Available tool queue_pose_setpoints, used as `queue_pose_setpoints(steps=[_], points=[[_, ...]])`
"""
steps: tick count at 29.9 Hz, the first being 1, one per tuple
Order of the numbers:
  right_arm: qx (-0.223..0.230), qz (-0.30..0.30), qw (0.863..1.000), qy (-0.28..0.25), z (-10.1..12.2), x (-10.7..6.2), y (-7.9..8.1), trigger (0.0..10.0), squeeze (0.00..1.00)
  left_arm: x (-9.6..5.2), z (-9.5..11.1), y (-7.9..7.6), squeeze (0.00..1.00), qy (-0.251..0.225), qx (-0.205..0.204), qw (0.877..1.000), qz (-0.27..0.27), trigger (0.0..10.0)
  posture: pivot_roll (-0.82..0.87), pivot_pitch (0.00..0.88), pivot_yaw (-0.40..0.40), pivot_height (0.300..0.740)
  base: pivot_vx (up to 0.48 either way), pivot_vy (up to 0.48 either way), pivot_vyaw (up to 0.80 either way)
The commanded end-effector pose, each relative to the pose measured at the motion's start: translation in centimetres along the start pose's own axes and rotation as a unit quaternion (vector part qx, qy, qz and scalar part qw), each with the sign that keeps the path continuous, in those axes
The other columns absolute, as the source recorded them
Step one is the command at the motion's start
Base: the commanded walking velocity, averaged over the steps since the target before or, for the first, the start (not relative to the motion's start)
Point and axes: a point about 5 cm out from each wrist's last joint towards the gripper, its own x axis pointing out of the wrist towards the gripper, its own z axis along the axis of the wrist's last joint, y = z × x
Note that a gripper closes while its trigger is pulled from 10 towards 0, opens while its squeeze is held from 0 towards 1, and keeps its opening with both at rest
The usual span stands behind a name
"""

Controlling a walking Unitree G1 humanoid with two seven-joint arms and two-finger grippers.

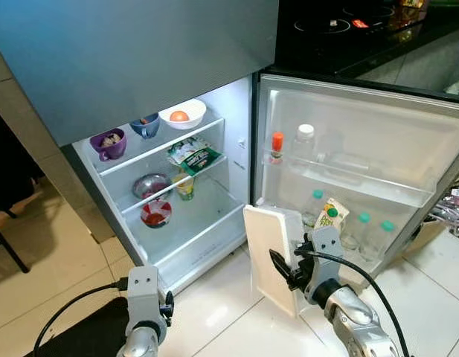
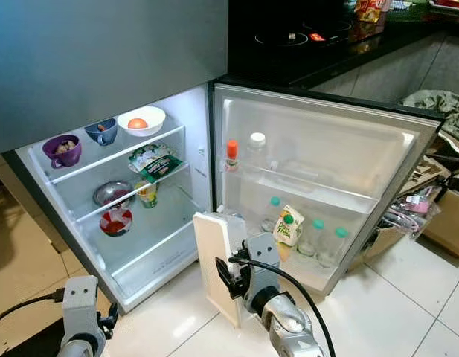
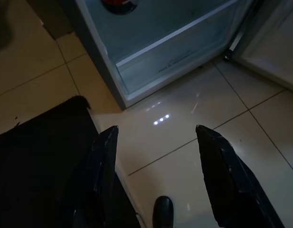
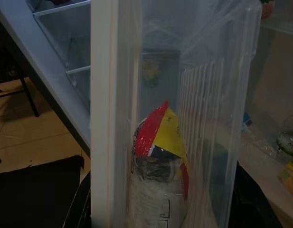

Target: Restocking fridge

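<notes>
The fridge (image 1: 186, 249) stands open, lit inside, with its door (image 1: 363, 149) swung out to the right. In front of it my right gripper (image 1: 290, 272) is shut on a white and clear plastic drawer (image 1: 268, 253), held upright on its end just above the floor. Inside the drawer lies a bag with a red and yellow top (image 4: 160, 142). My left gripper (image 3: 155, 130) hangs low over the tiles before the fridge's bottom edge, open and holding nothing.
Shelves hold a purple cup (image 1: 108, 143), a blue cup (image 1: 146, 125), a white bowl (image 1: 183, 114), a green packet (image 1: 192, 155) and a red bowl (image 1: 156, 213). Door racks carry bottles (image 1: 304, 141) and a carton (image 1: 329, 216). A black mat (image 3: 37, 166) lies at my left.
</notes>
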Motion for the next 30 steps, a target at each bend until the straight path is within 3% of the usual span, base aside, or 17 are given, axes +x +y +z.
queue_pose_setpoints(steps=[1,17,30], points=[[-0.001,0.004,1.0,-0.006,0.11,-0.01,0.24,10.0,0.0,-0.05,-0.58,0.37,0.0,0.012,0.006,1.0,0.01,10.0,-0.07,0.131,0.054,0.736,0.337,-0.337,0.0],[-0.001,0.003,1.0,-0.006,0.1,-0.02,0.21,10.0,0.0,-0.03,-0.58,0.45,0.0,0.015,0.001,1.0,0.017,10.0,-0.07,0.132,0.053,0.736,0.336,-0.294,0.0],[-0.001,0.006,1.0,-0.007,0.12,0.05,0.37,10.0,0.0,0.13,-0.61,1.02,0.0,0.02,0.005,0.999,0.046,10.0,-0.07,0.132,0.055,0.736,0.0,0.0,0.0]])
